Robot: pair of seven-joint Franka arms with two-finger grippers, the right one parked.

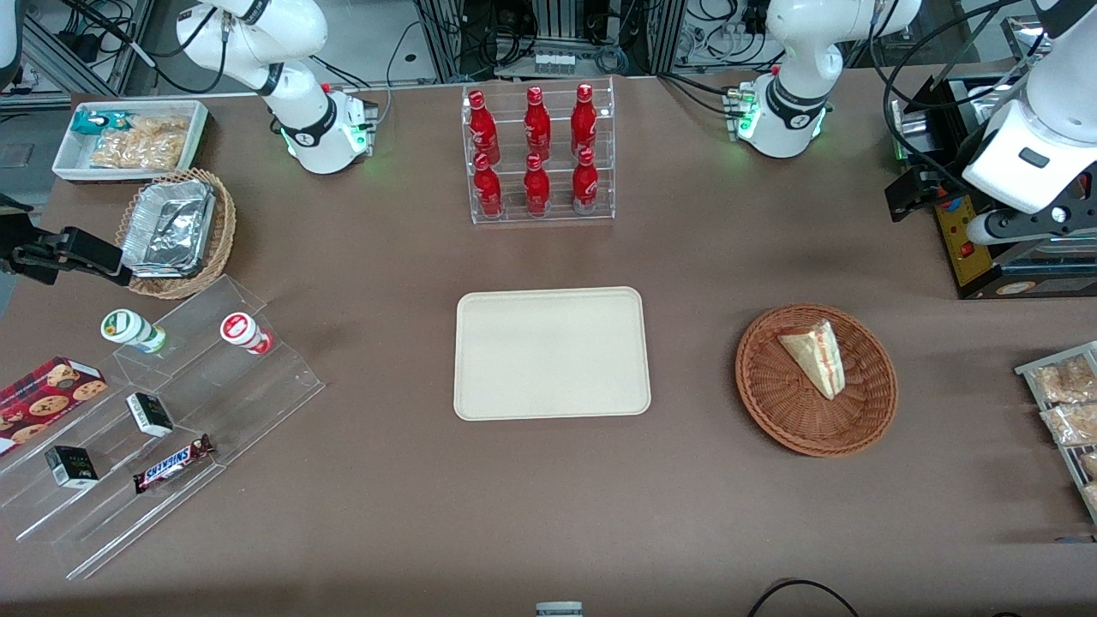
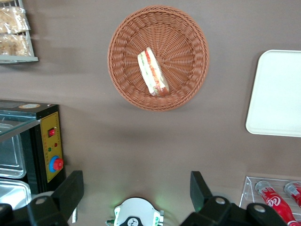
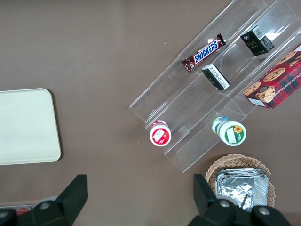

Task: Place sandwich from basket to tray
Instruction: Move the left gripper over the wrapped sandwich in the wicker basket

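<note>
Nearest the front camera on the brown worktop (image 1: 548, 514): one basket (image 1: 788, 420) holding one sandwich (image 1: 816, 357), lying on its side, untouched; beside it, toward the parked arm's end, one tray (image 1: 550, 353), bare. Farther off: six red bottles (image 1: 536, 150) in a clear rack. High above the worktop, well apart from the basket: end effector (image 2: 136, 195), fingers spread wide, gripping nothing. Judged step: approach not yet begun. Next move calls for descending over the basket, aligning the fingers across the wedge's flat faces, closing gently, then lifting and carrying across to the tray.
</note>
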